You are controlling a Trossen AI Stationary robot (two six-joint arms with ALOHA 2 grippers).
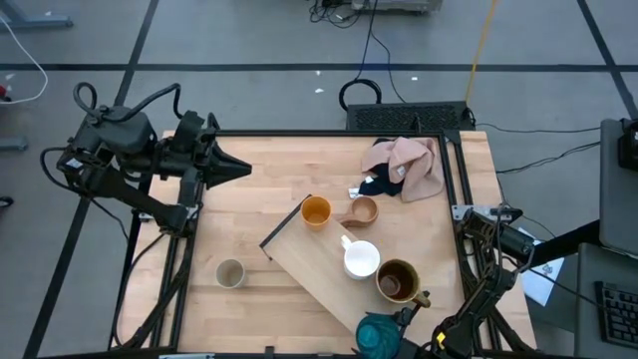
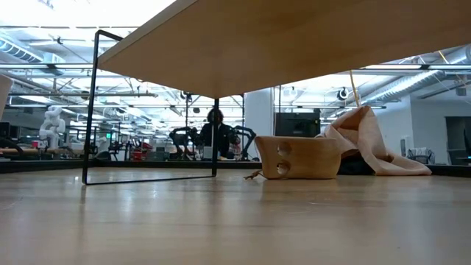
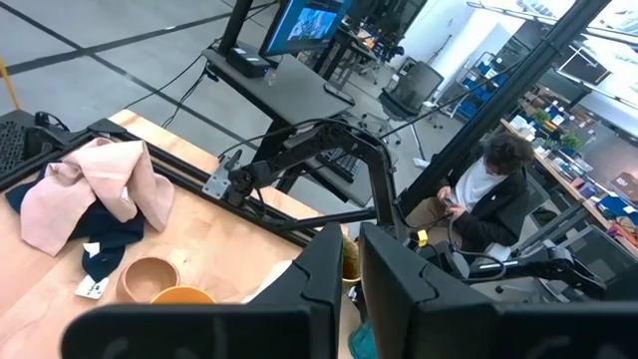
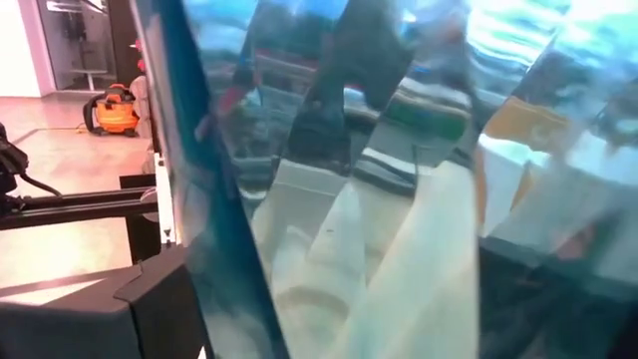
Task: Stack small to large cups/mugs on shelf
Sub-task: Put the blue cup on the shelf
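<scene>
At table's near edge, right pincer (image 1: 391, 329) spread around teal glazed cup (image 1: 377, 336); left pincer (image 1: 234, 168) shut.

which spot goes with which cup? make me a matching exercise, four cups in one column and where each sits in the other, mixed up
Column one:
1. orange cup
2. beige-grey cup
3. white handled mug
4. teal glazed cup

Column two:
A. at the table's near edge, by the right gripper
B. alone on bare tabletop, off the shelf's left side
C. on the shelf, at its far end
D. on the shelf, beside the dark brown handled mug

Pairs: 1-C, 2-B, 3-D, 4-A
</scene>
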